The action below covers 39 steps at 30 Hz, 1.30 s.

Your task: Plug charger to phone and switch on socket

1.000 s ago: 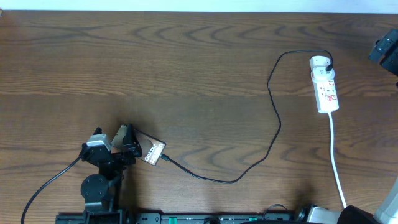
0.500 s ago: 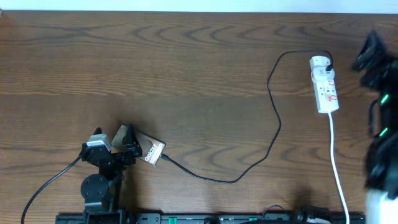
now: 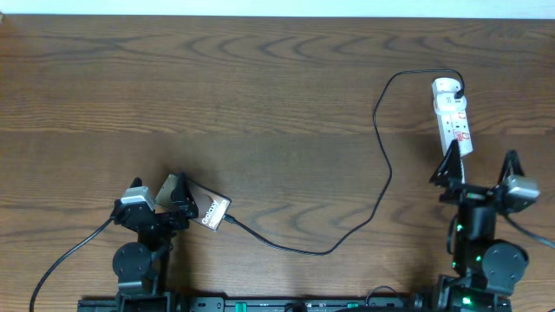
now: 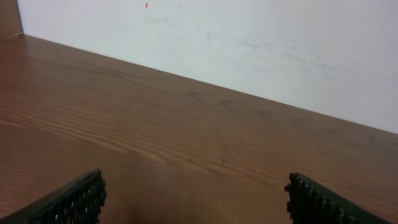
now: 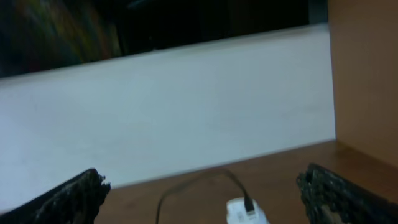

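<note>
Wood table (image 3: 260, 87). White lettering on phone (image 3: 208, 211) and red marks on socket (image 3: 452, 113) too small to read. Jaws of left gripper (image 3: 158, 191) and right gripper (image 3: 479, 172) spread wide; right finger hides socket's near end.

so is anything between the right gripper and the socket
Nothing visible. The right gripper stands open at the near end of the socket, with one finger hiding part of it.

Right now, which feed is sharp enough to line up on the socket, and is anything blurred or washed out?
Overhead: sharp and evenly lit, the socket and charger clear, no glare. Right wrist: soft and smeared, dark along the top, the socket's end barely in at the bottom edge. Left wrist: crisp wood grain, but only table and wall.
</note>
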Each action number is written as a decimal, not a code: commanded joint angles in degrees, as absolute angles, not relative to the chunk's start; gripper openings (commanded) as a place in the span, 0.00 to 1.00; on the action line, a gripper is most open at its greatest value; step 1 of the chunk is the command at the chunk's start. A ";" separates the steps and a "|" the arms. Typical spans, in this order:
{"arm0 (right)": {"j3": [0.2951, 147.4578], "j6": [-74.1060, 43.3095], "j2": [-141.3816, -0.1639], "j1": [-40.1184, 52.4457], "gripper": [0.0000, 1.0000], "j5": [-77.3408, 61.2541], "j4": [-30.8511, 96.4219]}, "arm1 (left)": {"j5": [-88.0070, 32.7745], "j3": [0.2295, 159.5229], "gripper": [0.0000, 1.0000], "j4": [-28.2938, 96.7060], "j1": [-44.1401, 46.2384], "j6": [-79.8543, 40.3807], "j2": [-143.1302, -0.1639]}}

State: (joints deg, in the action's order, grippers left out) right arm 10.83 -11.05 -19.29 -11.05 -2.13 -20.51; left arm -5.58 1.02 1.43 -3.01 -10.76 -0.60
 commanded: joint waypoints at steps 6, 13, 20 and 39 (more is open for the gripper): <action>0.32 -10.02 -7.84 -10.70 0.99 -3.38 -19.33 | -6.00 0.25 0.92 3.73 -3.36 -11.27 -0.23; 0.32 -8.62 -1.72 -10.72 0.99 -3.57 4.29 | -6.00 0.25 0.92 3.73 -3.36 -11.27 -0.23; 0.32 -7.20 -0.51 -10.39 0.99 -3.40 4.25 | -6.02 0.25 0.92 3.73 -3.36 -11.27 -0.23; 0.32 -7.20 -0.64 -10.39 0.99 -3.38 4.10 | -6.02 0.25 0.92 3.73 -3.36 -11.27 -0.23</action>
